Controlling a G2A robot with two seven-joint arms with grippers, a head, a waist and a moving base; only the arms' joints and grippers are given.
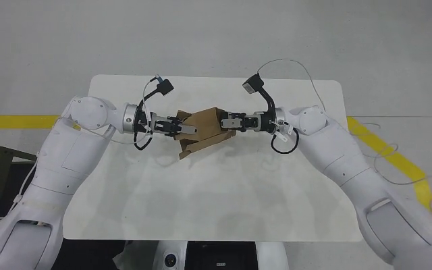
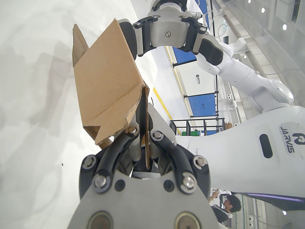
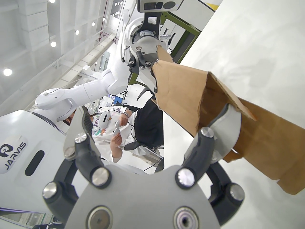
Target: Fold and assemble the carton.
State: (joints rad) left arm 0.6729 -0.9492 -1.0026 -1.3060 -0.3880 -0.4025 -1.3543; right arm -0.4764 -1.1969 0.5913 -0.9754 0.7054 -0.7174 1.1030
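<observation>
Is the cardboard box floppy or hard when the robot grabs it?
Probably bendy at its creases: the box is half-folded, with flaps sticking out at angles. Its flat panels look stiff and straight, though the left gripper pinches only one edge. It is likely light too, since the right gripper is open.

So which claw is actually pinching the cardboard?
The left claw: shut on a carton flap. The right claw stands open, only one finger touching the carton.
</observation>
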